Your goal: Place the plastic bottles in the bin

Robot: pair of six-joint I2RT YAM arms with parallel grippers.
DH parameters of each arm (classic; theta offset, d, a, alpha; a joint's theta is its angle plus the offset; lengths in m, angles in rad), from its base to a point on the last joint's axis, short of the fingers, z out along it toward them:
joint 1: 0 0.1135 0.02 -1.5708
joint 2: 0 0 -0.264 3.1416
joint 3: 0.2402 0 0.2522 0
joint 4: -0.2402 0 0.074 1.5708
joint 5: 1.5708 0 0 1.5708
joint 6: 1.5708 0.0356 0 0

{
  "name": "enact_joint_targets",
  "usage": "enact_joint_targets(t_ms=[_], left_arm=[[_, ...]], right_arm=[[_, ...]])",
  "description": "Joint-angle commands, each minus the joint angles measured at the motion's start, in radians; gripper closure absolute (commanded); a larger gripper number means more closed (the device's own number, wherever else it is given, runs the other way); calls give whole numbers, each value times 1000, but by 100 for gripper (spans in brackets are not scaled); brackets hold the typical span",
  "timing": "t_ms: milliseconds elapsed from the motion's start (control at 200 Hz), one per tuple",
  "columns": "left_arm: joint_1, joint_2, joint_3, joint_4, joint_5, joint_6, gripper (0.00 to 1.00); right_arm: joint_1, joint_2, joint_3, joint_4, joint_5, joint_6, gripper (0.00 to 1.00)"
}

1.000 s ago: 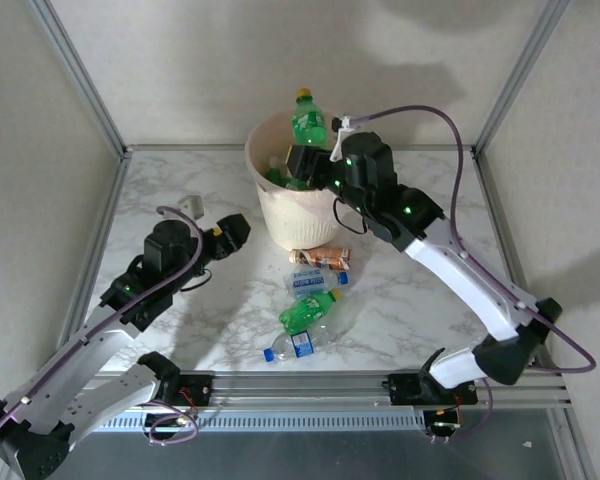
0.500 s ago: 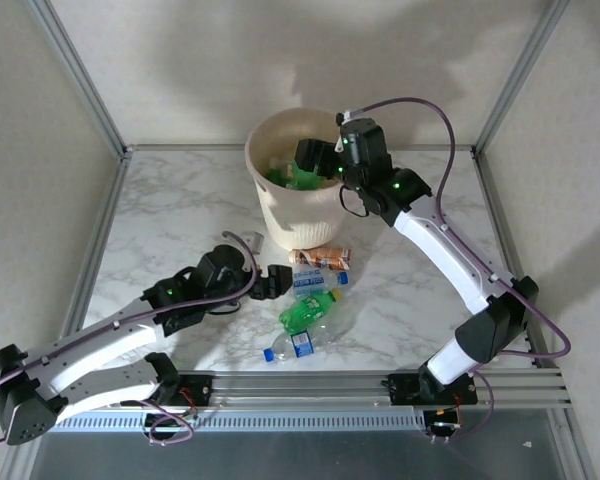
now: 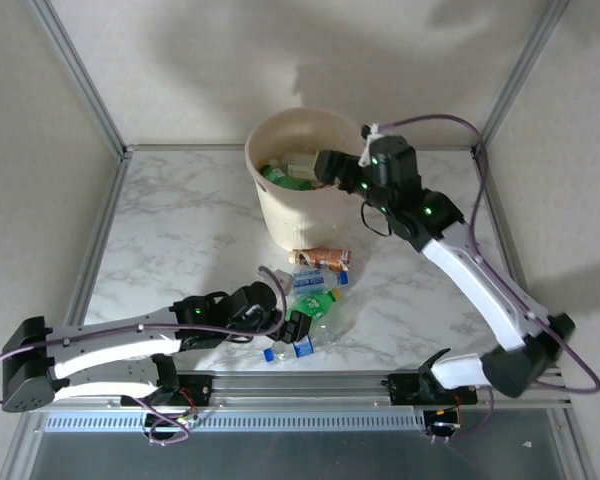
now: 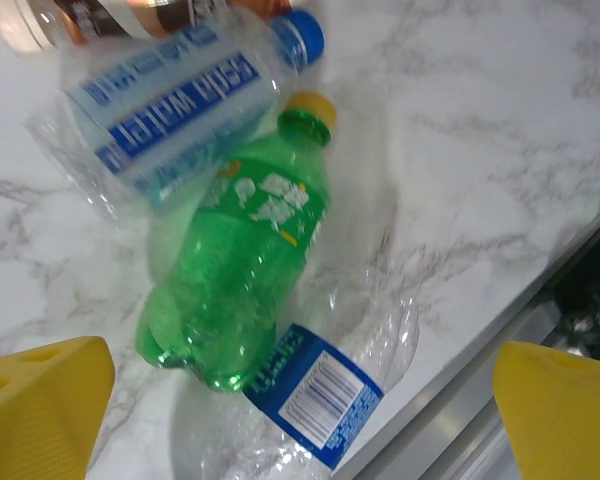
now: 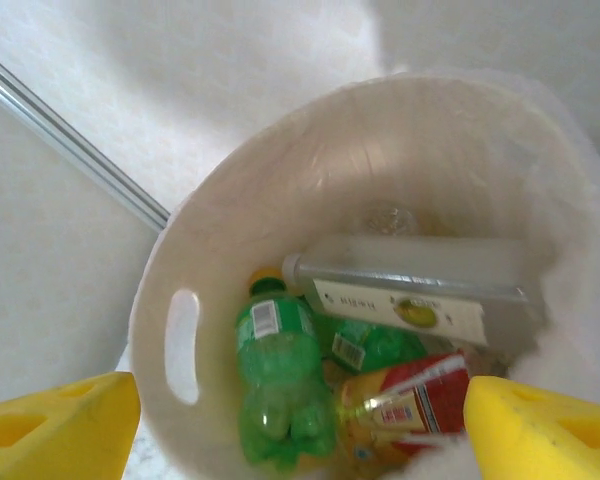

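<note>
Yellow pads (image 4: 42, 402) of the left claw (image 4: 300, 412) stand wide apart at the lower corners of the wrist view. The claw is released and grips nothing. Directly below it lies a green bottle (image 4: 235, 270) with a yellow cap, on its side. A crushed clear bottle (image 4: 315, 395) with a blue label lies under the green bottle's base. A clear blue-capped bottle (image 4: 170, 110) touches the green one near its neck. A copper-brown bottle (image 4: 100, 15) lies just beyond, at the upper left of the frame. All four rest on the marbled counter (image 3: 180, 220), outside the bin, in front of its base.

In the overhead view the left arm lies low and stretched out. It runs from its base at the lower left along the near rail (image 3: 310, 385). Its wrist is angled toward the bottle cluster at lower centre.

The right claw (image 5: 300, 425) is likewise released, its yellow pads spread at the bottom corners with nothing between them. It hangs above the bin (image 5: 330, 170), looking down into it. Inside lie a green bottle (image 5: 275, 380), a clear bottle with a white label (image 5: 410, 285) and a red-labelled bottle (image 5: 410, 405). More green shows between them.

From above, the right arm rises from its base at the lower right and bends at an elbow near the right edge. The white forearm reaches up and left to the bin's right rim.
</note>
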Motion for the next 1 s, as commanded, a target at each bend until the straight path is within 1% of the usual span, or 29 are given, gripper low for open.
enact_joint_targets(t_ms=[0,200,386,466,566,726,996], left_arm=[[-53,44,-20,-39,-51,12,3],[-161,101,-29,-63,-58,-15,3],[-221,128,-45,-90,-93,-68,5],[-226,149,-55,-84,-121,-74,4],[-226,205,-37,-79,-184,-74,4],[-226,285,-37,-43,-206,-52,5],[-225,349,-22,14,-200,-17,15]], right_arm=[[-4,-128,-108,-3,39,37,15],[-4,-291,-268,-55,71,79,14],[-4,-378,-361,-72,75,115,14],[-4,-401,-400,-65,67,132,14],[-4,-422,-445,-51,56,153,14],[-4,-459,-504,-53,42,186,14],[-4,-543,-604,-93,43,238,15]])
